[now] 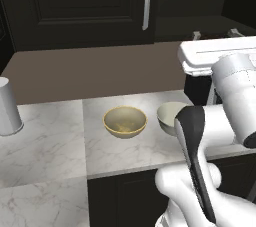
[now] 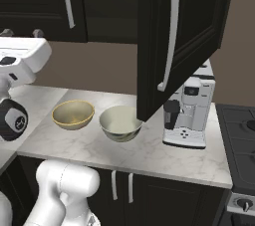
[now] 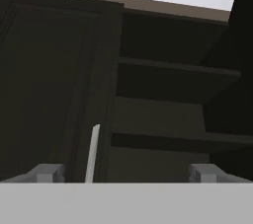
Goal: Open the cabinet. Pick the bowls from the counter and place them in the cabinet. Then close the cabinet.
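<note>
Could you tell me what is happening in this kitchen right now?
A robot arm is partway through putting bowls away. The cabinet's right door is swung open, showing bare shelves; the left door is shut. The gripper is raised, open and holding nothing, facing into the cabinet. Both bowls sit side by side on the counter, untouched: the tan bowl and the white bowl. A coffee machine stands beside them, to the right in the right base view.
</note>
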